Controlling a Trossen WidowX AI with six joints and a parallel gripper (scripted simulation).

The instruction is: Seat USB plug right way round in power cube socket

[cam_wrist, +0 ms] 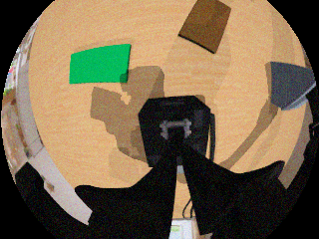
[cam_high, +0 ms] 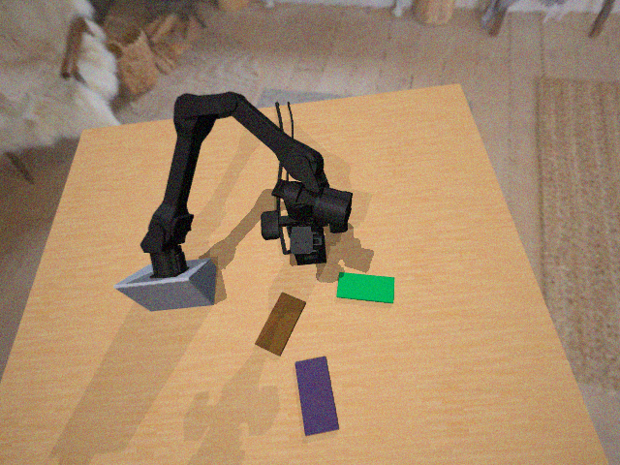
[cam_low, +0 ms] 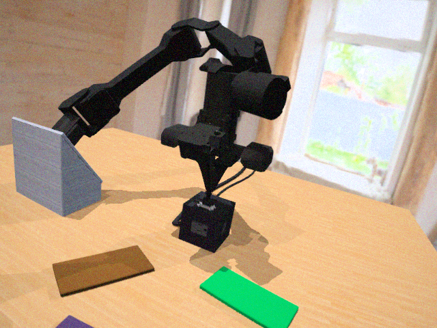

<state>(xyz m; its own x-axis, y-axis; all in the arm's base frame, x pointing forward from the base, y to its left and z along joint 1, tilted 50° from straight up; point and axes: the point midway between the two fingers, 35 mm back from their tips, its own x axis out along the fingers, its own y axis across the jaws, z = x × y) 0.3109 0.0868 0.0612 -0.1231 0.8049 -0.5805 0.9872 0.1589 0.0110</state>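
Gripper clenched on the plug atop the cube

Top: the arm hides the cube (cam_high: 310,252); a green card (cam_high: 365,288) lies at its 4 o'clock. Exterior: gripper (cam_low: 208,192) points straight down, pinching the plug (cam_low: 206,204) in the cube's top socket. Wrist: fingers converge on it at the counter (cam_wrist: 253,87) centre.

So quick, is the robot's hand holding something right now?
Gripper: closed on the plug, right above the cube.
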